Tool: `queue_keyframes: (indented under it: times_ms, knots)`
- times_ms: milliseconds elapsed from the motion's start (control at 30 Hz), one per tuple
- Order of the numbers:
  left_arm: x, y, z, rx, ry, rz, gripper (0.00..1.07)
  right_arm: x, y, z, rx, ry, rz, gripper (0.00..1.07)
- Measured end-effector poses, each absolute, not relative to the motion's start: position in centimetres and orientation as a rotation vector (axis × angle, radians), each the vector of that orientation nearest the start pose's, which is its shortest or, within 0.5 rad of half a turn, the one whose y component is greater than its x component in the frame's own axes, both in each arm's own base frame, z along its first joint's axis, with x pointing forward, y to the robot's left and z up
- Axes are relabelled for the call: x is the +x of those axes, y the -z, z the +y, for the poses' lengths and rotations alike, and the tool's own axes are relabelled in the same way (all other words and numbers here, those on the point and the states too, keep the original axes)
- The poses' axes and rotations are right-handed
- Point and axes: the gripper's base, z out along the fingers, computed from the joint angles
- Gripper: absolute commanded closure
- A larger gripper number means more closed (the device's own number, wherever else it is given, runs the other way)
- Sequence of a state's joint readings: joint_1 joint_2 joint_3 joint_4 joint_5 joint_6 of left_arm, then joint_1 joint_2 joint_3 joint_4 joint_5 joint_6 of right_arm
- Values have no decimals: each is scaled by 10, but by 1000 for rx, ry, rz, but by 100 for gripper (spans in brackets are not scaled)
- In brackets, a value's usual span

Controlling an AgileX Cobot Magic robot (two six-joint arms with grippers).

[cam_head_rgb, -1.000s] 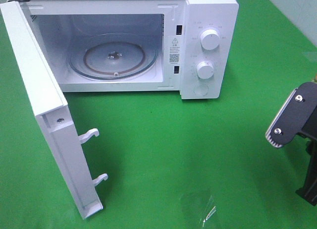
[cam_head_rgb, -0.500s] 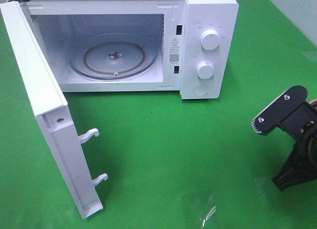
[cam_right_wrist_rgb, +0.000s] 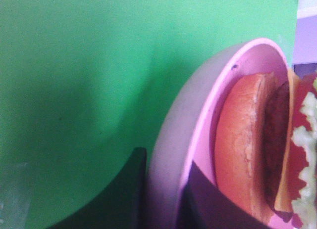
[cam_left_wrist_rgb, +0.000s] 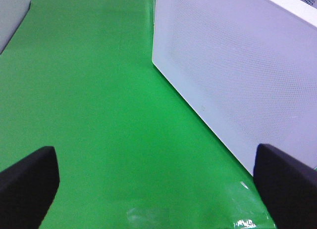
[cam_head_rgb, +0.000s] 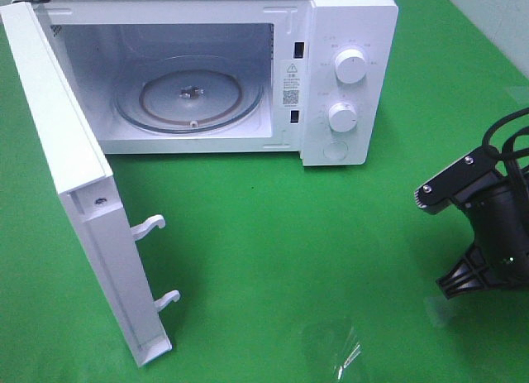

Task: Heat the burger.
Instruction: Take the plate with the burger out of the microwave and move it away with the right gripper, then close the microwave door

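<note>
1. On the bright green cloth-covered table [cam_head_rgb: 273,234], seen from the high camera, a white microwave oven [cam_head_rgb: 347,35] stands at the far side with its white hinged door [cam_head_rgb: 83,201] swung wide toward the camera. Two white latch hooks stick out of the door's edge. Inside the cavity lies a clear round glass turntable [cam_head_rgb: 188,95]. The control panel carries two white round knobs, one above the other. A crumpled scrap of clear plastic film [cam_head_rgb: 343,354] lies on the cloth near the front edge. At the far right corner a pale wall [cam_head_rgb: 496,11] borders the table. The black right arm [cam_head_rgb: 483,226] enters from the right edge, well apart from the oven; its fingertips and load are out of this frame.

2. In the left wrist view, the left gripper [cam_left_wrist_rgb: 158,182] stands wide apart with nothing between its black fingers [cam_left_wrist_rgb: 27,182], above bare green cloth. The door's white dotted outer face rises just beside it.

3. In the right wrist view, the right gripper [cam_right_wrist_rgb: 161,197] is closed on the rim of a shallow pink round plate [cam_right_wrist_rgb: 198,125], one dark finger on either side of the edge. On that plate sits the tall burger with golden-brown bun, dark patty, yellow cheese, red tomato and green lettuce [cam_right_wrist_rgb: 262,145], its base touching the plate. Green cloth fills the background.
</note>
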State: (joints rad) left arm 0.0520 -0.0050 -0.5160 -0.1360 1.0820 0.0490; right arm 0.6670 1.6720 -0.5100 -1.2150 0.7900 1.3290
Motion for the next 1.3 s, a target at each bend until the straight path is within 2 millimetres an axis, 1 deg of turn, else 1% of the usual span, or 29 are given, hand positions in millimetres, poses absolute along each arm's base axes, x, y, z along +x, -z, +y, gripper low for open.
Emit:
queue_keyframes:
  times_ms: [33,167,200,300,333,367,433,533,567,600,633,667,700,733,767,800,833,867,900,933,967,1000,1033,1067,1133,1167,1200,1267,1300]
  knots:
    - [-8,-281,-11,7,99,2039,7,213,-121,82,-433,805,2540,106]
    - [-8,-281,-11,7,99,2039,7,221,-117,76,-409,829,2555,105]
    - [-8,-281,-11,7,99,2039,7,224,-113,71,-396,843,2571,105]
    - [-8,-281,-11,7,99,2039,7,227,-109,67,-378,852,2590,104]
    - [-8,-281,-11,7,99,2039,7,230,-102,61,-355,859,2619,104]
    - [-8,-281,-11,7,99,2039,7,230,-102,61,-355,859,2619,104]
    - [-8,-281,-11,7,99,2039,7,232,-94,56,-319,826,2657,101]
    - [-8,-281,-11,7,99,2039,7,233,-91,53,-310,831,2662,99]
    - [-8,-281,-11,7,99,2039,7,234,-90,52,-311,819,2665,95]
    - [-8,-281,-11,7,99,2039,7,234,-90,52,-311,819,2665,95]
    - [-8,-281,-11,7,99,2039,7,235,-89,51,-318,812,2666,90]
    - [-8,-281,-11,7,99,2039,7,236,-88,54,-334,769,2672,81]
    - [-8,-281,-11,7,99,2039,7,236,-88,54,-334,769,2672,81]
    - [-8,-281,-11,7,99,2039,7,236,-87,55,-340,746,2677,76]
    - [-8,-281,-11,7,99,2039,7,236,-87,55,-340,746,2677,76]
    - [-8,-281,-11,7,99,2039,7,236,-85,58,-347,697,2688,67]
    - [-8,-281,-11,7,99,2039,7,236,-85,58,-347,697,2688,67]
    - [-8,-281,-11,7,99,2039,7,236,-87,58,-335,681,2686,59]
    - [-8,-281,-11,7,99,2039,7,236,-87,58,-335,681,2686,59]
    - [-8,-281,-11,7,99,2039,7,236,-92,60,-302,639,2686,53]
    - [-8,-281,-11,7,99,2039,7,236,-98,63,-270,580,2678,50]
    - [-8,-281,-11,7,99,2039,7,236,-98,63,-270,580,2678,50]
    - [-8,-281,-11,7,99,2039,7,235,-108,64,-225,532,2657,49]
    - [-8,-281,-11,7,99,2039,7,235,-108,64,-225,532,2657,49]
    - [-8,-281,-11,7,99,2039,7,235,-114,64,-211,507,2643,49]
    - [-8,-281,-11,7,99,2039,7,234,-126,65,-193,457,2618,49]
    - [-8,-281,-11,7,99,2039,7,234,-126,65,-193,457,2618,49]
    - [-8,-281,-11,7,99,2039,7,229,-152,72,-231,295,2569,46]
    - [-8,-281,-11,7,99,2039,7,229,-152,72,-231,295,2569,46]
